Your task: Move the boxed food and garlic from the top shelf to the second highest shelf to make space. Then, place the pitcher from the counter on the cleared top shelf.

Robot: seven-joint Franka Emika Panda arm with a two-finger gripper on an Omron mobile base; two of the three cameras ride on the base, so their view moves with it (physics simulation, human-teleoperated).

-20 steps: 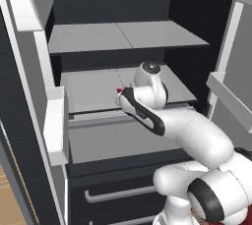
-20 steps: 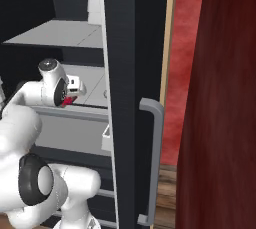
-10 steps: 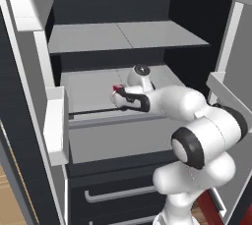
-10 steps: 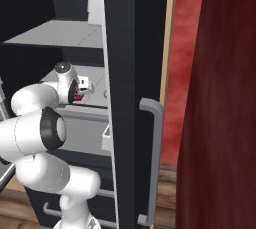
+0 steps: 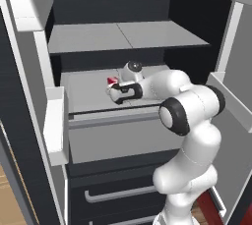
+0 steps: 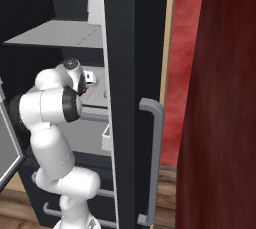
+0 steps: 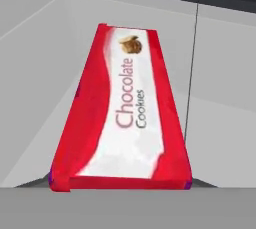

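The white arm with dark joints reaches into the open dark fridge, and its gripper (image 5: 114, 91) sits low over the second highest shelf (image 5: 88, 96), the light-grey slab just under the top one. Right at the gripper is the boxed food (image 7: 122, 115), a flat bright red rectangular carton with a white label reading "Chocolate Cookies" and a small cookie picture near its far end. In the hand view it is held in the gripper above the grey shelf surface with its near short edge right at the bottom of the picture and its long sides running away toward the back. From the left base view just a bit of red and white (image 5: 112, 80) pokes out beside the hand, roughly mid-shelf. In the right base view the same spot of red (image 6: 88, 87) shows past the arm's wrist. The fingers are clamped on the box. Further back and higher up, the top shelf (image 5: 123, 36), the uppermost thin light-grey slab, spans the fridge interior.
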